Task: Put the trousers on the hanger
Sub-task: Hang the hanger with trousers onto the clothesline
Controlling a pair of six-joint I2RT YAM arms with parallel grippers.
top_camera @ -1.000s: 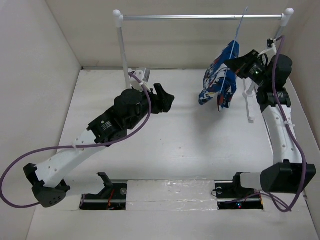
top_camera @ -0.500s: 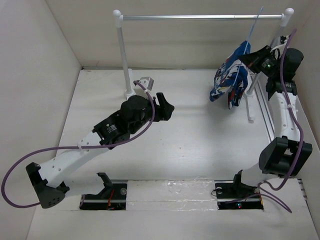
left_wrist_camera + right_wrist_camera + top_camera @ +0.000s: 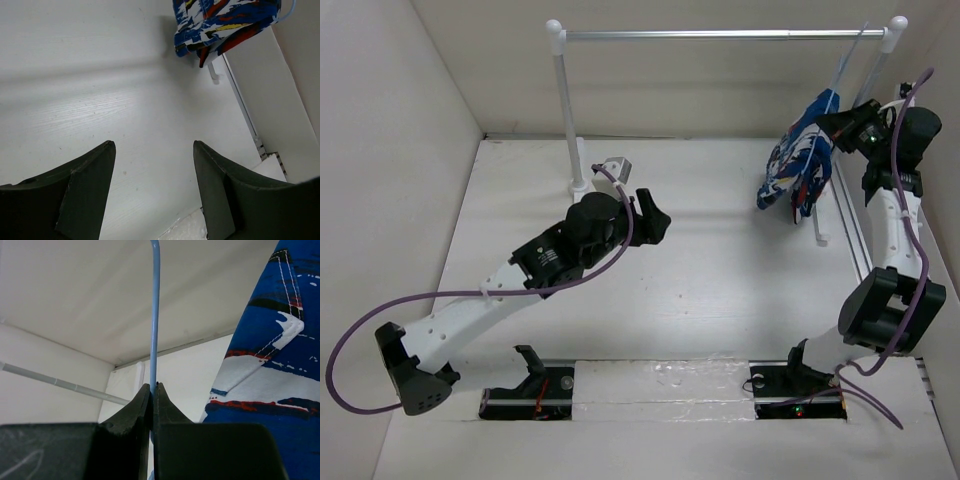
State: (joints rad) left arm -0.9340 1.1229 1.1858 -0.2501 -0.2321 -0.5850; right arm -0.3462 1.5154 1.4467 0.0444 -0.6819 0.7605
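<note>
Bright even light, soft shadows, sharp pics.

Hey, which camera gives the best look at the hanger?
The right wrist: the hanger wire runs up large and sharp from the shut right gripper. The top view shows only a faint line above the trousers; the left wrist catches just a sliver beside them.
</note>
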